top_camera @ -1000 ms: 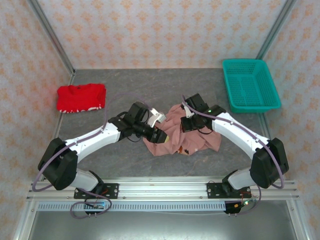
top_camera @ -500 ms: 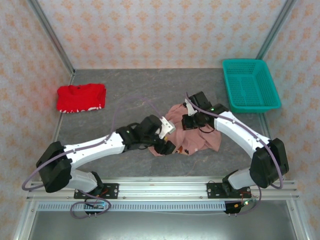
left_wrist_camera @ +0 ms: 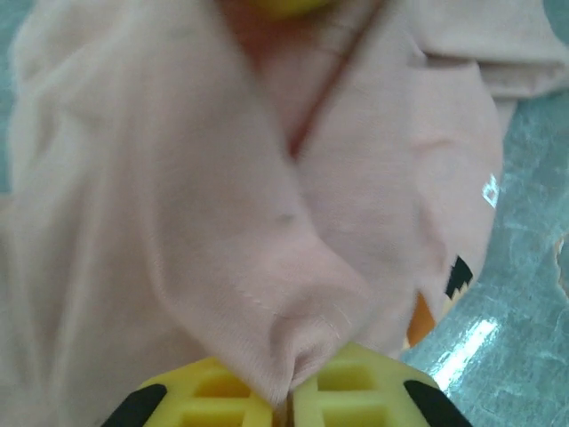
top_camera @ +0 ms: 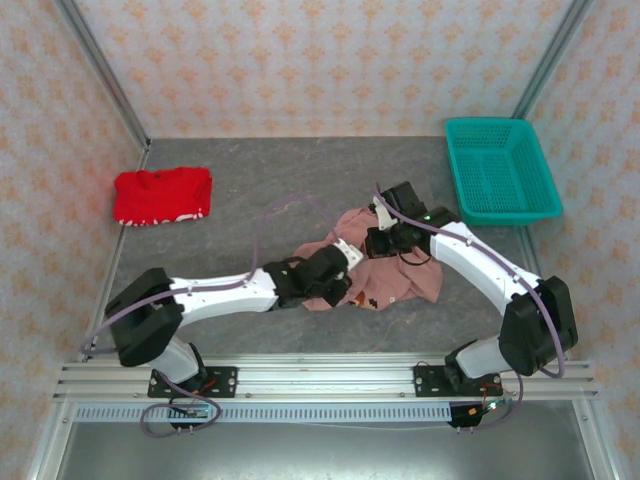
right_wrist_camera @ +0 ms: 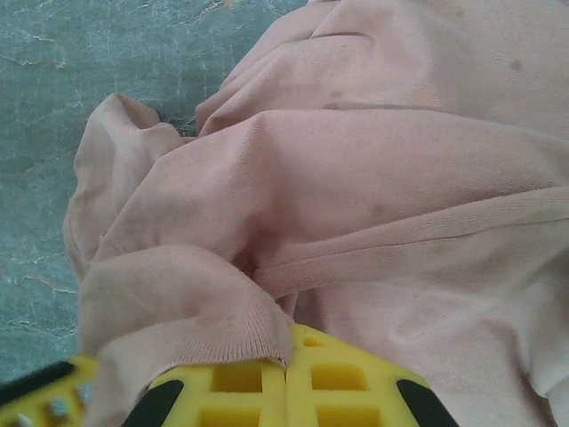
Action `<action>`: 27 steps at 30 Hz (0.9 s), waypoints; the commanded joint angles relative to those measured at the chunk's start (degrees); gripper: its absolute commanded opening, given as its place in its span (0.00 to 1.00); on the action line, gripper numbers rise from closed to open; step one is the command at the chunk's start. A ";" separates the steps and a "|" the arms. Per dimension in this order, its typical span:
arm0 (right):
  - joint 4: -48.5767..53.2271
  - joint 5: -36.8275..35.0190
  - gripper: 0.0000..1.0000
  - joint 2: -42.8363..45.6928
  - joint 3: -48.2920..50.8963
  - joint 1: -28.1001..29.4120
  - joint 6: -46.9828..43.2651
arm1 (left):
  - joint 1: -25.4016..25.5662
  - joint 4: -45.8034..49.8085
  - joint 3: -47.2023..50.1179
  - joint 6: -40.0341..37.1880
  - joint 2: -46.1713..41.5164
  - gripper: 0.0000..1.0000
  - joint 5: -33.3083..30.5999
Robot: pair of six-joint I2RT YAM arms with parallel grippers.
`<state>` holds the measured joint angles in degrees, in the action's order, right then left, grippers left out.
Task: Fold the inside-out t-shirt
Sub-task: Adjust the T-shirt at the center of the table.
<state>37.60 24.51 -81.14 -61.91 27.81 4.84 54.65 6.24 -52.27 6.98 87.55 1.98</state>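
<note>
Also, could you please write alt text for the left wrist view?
The left gripper, yellow-fingered, is shut on a pinched fold of the salmon-pink t-shirt; crumpled cloth spreads above it, with grey table at the right.

A robot lab cell, dressed up to look a little like a room.

Two robot arms, the left arm [top_camera: 220,292] and the right arm [top_camera: 480,265], are bolted to an aluminium rail [top_camera: 330,375] at the near edge of a grey stone-look tabletop [top_camera: 250,165], with loose purple cables [top_camera: 283,203] looping over them. Bare metal posts [top_camera: 100,70] frame thin wall panels [top_camera: 330,60] printed with an orange wallpaper pattern, so this is a boxed-in bench and not a real home. Below the rail sit what may be small circuit boards [top_camera: 190,408], too small to tell for sure. A teal plastic basket [top_camera: 453,165] and a folded red garment [top_camera: 162,195] lie on the tabletop like test props.
</note>
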 commanded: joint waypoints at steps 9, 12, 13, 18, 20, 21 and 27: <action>-2.24 4.23 0.00 -0.03 -0.81 -0.48 0.15 | -24.56 -17.38 13.44 12.60 -9.94 0.02 35.94; -1.88 2.94 0.00 -1.30 -1.28 -0.48 -0.23 | -26.55 -20.21 14.42 13.93 -9.59 0.05 40.25; -1.91 2.40 0.00 -1.48 -1.22 -0.48 -0.33 | -26.69 -20.28 14.23 13.80 -9.46 0.06 41.66; -7.27 9.38 0.00 -0.85 1.22 -0.48 -0.57 | -26.51 -28.19 14.21 17.45 -7.96 0.10 54.61; -9.63 12.40 0.00 -0.09 2.26 -0.49 -0.23 | -26.19 -32.24 14.40 20.05 -7.59 0.08 59.28; -9.50 11.83 0.00 -0.07 2.23 -0.42 -0.06 | -25.82 -32.90 14.35 20.69 -7.99 0.06 60.53; -0.42 -3.77 0.16 -2.60 -0.74 -0.47 -0.56 | -22.50 -24.32 12.47 14.48 -13.17 0.00 61.06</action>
<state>32.99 28.47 -83.37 -61.21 27.57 4.56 31.27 -20.38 -38.44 24.82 77.58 59.68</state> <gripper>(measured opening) 0.144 0.046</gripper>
